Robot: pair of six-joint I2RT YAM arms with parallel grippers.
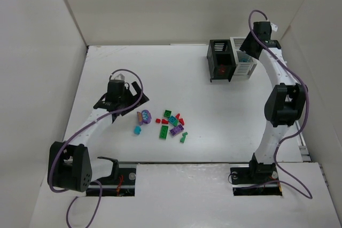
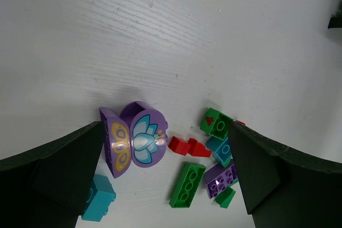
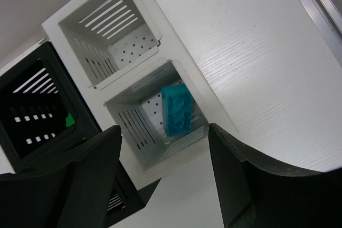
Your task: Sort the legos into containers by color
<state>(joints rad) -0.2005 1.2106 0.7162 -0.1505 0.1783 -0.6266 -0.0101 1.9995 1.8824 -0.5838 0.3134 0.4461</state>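
The legos [image 1: 171, 124] lie in a loose heap at mid-table: green, red, purple and teal bricks. My left gripper [image 1: 123, 102] hovers open just left of them. In the left wrist view its open jaws [image 2: 165, 185] frame a purple butterfly piece [image 2: 136, 137], a red brick [image 2: 188, 147], a long green brick [image 2: 187, 184] and a teal brick [image 2: 99, 198]. The containers stand at the back right, black [image 1: 220, 60] beside white [image 1: 243, 65]. My right gripper [image 3: 165, 185] hangs open over a white bin [image 3: 133, 116] in which a teal brick [image 3: 176, 109] lies free of the fingers.
A second white bin [image 3: 107, 30] holds nothing that I can see. A green bit [image 3: 69, 121] shows in a black bin [image 3: 37, 105], and something red [image 1: 222, 70] in the front black bin. White walls close the table on three sides.
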